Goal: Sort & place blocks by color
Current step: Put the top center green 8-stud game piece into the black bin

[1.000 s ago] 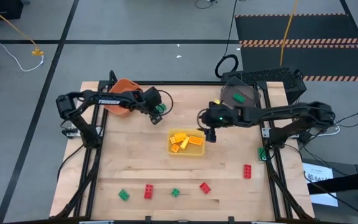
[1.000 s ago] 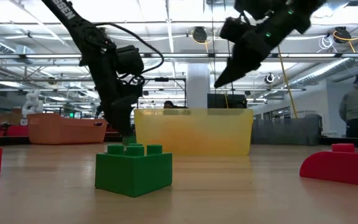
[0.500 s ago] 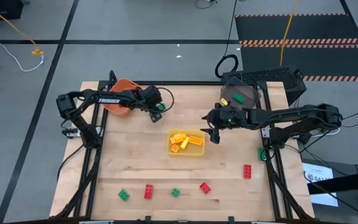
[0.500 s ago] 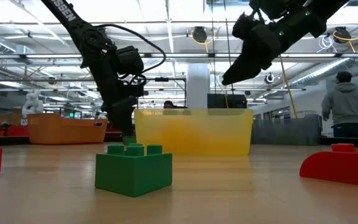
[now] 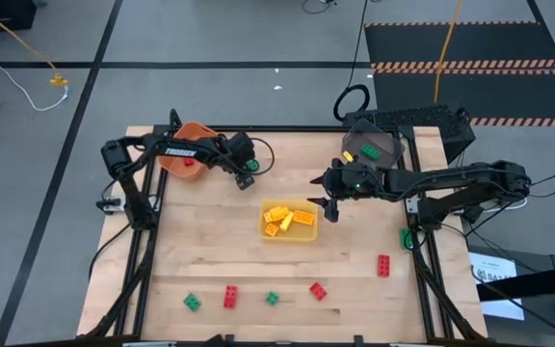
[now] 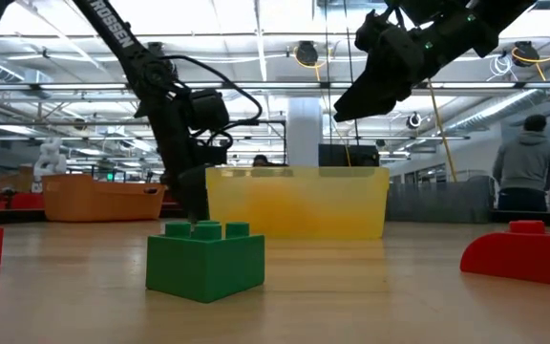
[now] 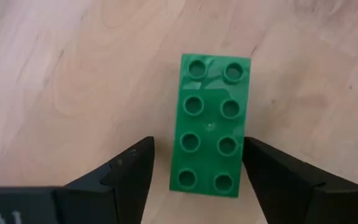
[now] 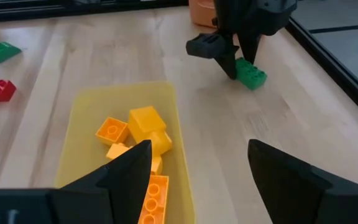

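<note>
My left gripper [image 7: 197, 163] is down at the table by the orange bin [image 5: 186, 154], fingers spread on either side of a green brick [image 7: 211, 142] lying flat on the wood, not gripping it. The yellow bin [image 5: 306, 236] mid-table holds yellow bricks [image 8: 143, 122]. My right gripper [image 8: 199, 163] hangs open and empty above that bin's right edge.

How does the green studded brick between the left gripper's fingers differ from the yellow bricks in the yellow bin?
The green studded brick lies alone on the bare wooden table; the yellow bricks lie piled in the yellow bin. The green one lies flat, studs up; several yellow ones are tilted. The left gripper straddles the green brick, not touching it. Both are studded plastic.
</note>
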Motion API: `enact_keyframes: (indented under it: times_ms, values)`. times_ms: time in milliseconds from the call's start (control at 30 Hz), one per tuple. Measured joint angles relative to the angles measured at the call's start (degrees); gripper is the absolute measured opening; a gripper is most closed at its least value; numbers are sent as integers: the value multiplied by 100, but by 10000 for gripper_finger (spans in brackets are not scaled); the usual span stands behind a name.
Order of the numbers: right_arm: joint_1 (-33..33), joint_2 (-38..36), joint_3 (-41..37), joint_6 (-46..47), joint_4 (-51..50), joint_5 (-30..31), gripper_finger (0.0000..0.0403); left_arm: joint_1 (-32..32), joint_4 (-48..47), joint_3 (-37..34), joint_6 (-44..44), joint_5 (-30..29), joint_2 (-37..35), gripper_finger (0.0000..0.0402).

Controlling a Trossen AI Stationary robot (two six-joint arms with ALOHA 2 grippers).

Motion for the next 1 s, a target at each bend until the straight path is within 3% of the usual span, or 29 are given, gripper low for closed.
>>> enact_keyframes:
  times_ms: [100, 233, 267, 433, 667, 1000]
  values:
    - [0, 0, 0, -46, 0, 2, 258, -21, -54, 74, -16, -52, -143, 219]
    - [0, 0, 0, -70, -3, 25, 258, -16, 55, 168, 61, -85, -261, 140]
    - [0, 0, 0, -71, -8, 26, 258, -12, 45, 184, 114, -89, -279, 137]
    - [-4, 0, 0, -159, -42, 46, 258, -108, 170, 175, 369, 178, -266, 138]
    - [2, 0, 0, -1573, 29, 332, 258, -458, 1096, 189, 391, 2147, -551, 138]
    - [44, 51, 3, -3387, 843, 302, 258, -923, 774, 914, 270, 2490, -1164, 138]
